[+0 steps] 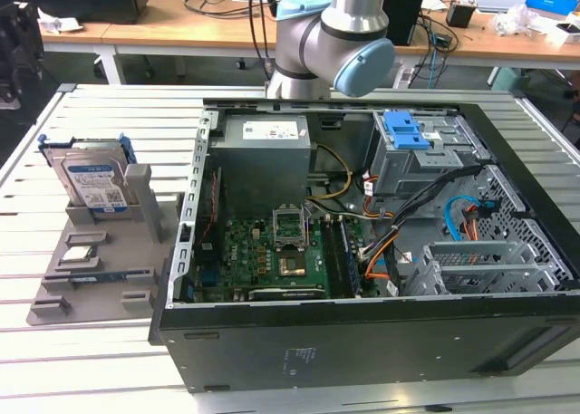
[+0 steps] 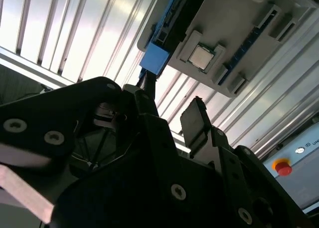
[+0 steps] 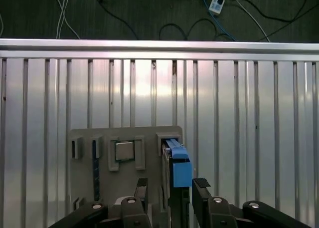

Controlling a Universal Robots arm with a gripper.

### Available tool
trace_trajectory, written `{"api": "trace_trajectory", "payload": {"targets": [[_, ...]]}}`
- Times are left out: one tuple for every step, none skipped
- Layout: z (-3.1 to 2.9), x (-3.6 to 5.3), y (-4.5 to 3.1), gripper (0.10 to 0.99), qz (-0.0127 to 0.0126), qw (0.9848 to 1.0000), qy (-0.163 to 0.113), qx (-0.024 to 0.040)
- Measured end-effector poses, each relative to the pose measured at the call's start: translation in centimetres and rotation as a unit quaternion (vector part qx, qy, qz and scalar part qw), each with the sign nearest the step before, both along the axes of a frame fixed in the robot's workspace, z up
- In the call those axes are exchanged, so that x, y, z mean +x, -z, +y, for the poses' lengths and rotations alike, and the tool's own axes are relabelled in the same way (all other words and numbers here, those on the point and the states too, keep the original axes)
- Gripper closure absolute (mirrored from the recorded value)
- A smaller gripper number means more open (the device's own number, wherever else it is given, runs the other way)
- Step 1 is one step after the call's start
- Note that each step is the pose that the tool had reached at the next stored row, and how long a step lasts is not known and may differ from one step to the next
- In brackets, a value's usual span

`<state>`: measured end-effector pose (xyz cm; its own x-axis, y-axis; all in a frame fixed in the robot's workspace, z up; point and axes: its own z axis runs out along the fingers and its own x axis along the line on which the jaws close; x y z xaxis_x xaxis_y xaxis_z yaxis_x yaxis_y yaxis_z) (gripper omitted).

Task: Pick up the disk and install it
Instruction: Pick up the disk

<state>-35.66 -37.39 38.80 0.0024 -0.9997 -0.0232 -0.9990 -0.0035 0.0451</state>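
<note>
The disk (image 1: 91, 183) stands on edge in a slot of the grey holder (image 1: 109, 292), at the exterior view's left, with its white-and-blue label facing out. In the first wrist view I look down on its blue rail (image 3: 178, 168). My gripper (image 3: 172, 189) hangs above it, open, one dark finger (image 3: 142, 188) on each side of the rail and neither touching it. In the second wrist view the gripper (image 2: 172, 108) points at the same blue rail end (image 2: 154, 58), with nothing between its fingers.
The open computer case (image 1: 272, 351) lies beside the holder, with a drive cage and blue latch (image 1: 408, 133) at its far right corner. A small silver chip (image 3: 123, 150) and a memory stick (image 3: 94, 163) sit in the holder. The table (image 1: 136, 115) is slatted aluminium.
</note>
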Motion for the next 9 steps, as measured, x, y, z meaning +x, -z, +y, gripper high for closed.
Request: {"api": "trace_trajectory", "payload": {"targets": [[0.00, 0.03, 0.07, 0.604, 0.0000, 1.0000, 0.000, 0.0000], [0.00, 0.05, 0.13, 0.604, 0.0000, 1.0000, 0.000, 0.0000], [0.01, 0.08, 0.25, 0.604, 0.0000, 1.0000, 0.000, 0.0000], [0.01, 0.11, 0.34, 0.604, 0.0000, 1.0000, 0.000, 0.0000], [0.01, 0.13, 0.41, 0.604, 0.0000, 1.0000, 0.000, 0.0000], [0.01, 0.15, 0.51, 0.604, 0.0000, 1.0000, 0.000, 0.0000], [0.01, 0.18, 0.62, 0.604, 0.0000, 1.0000, 0.000, 0.0000], [0.01, 0.20, 0.67, 0.604, 0.0000, 1.0000, 0.000, 0.0000], [0.01, 0.21, 0.71, 0.604, 0.0000, 1.0000, 0.000, 0.0000]]}}
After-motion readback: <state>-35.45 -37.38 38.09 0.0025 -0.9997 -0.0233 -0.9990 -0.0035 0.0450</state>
